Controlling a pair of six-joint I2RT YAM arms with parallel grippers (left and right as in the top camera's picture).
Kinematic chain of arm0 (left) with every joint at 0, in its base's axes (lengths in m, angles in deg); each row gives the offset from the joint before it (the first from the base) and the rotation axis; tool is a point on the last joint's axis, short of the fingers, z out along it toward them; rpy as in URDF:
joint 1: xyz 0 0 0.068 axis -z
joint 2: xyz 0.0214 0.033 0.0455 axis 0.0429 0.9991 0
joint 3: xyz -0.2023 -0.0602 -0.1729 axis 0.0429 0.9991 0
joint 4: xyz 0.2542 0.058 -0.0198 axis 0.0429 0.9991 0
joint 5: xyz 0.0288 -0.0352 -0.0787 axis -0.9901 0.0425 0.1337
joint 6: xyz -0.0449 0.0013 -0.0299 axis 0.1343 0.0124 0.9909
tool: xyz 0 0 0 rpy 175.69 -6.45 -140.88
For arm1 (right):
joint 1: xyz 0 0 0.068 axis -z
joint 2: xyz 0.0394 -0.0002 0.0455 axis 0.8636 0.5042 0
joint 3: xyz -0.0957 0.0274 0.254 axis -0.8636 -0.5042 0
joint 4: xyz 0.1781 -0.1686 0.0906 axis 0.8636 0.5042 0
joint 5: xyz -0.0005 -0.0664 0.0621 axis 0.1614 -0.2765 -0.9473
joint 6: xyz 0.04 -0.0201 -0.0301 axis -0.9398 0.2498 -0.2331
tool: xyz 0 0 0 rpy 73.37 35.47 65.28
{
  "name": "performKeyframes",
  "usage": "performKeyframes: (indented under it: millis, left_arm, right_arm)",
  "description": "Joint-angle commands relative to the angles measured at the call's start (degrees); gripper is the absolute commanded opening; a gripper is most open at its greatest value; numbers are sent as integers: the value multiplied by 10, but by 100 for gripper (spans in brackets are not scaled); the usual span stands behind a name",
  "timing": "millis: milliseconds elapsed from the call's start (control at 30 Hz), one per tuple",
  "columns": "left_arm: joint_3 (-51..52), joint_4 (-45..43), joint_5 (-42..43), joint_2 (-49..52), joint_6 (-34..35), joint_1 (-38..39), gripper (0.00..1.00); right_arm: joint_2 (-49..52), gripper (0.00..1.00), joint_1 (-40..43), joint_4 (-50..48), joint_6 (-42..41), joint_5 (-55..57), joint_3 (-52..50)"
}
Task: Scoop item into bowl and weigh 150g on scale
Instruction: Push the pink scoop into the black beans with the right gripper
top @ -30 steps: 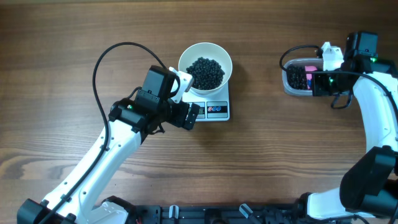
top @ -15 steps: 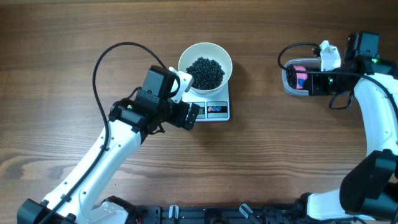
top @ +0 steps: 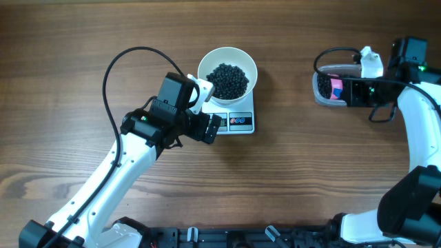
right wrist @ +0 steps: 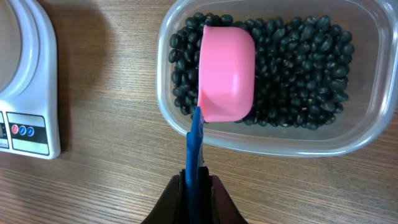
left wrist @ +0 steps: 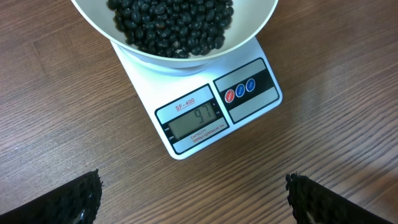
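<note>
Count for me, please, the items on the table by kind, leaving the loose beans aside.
Containers: 2, the white bowl and the clear tub
Scale: 1
Pink scoop: 1
Total: 4

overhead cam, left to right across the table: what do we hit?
left arm → bowl, sitting on the scale → clear tub with the pink scoop in it → right arm
</note>
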Motion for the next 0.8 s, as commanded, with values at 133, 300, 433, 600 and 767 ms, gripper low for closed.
performKeyframes:
  millis: [133,300,433,600,767]
  left_arm:
    - [-9,-2,7,-5,-5,-3,100]
    - [-9,-2,7,-5,-5,-3,100]
    - [-9,-2,7,-5,-5,-3,100]
    - [-9,-2,7,-5,-5,-3,100]
    - [-9,-2,7,-5,-5,-3,100]
  right_arm:
    - [0,4,8,16,13,-79,1]
    - [2,4,9,15,13,-84,1]
    - [2,4,19,13,12,-91,1]
    - [2,4,40,15,12,-103,1]
    - [6,4,50,21,13,-109,1]
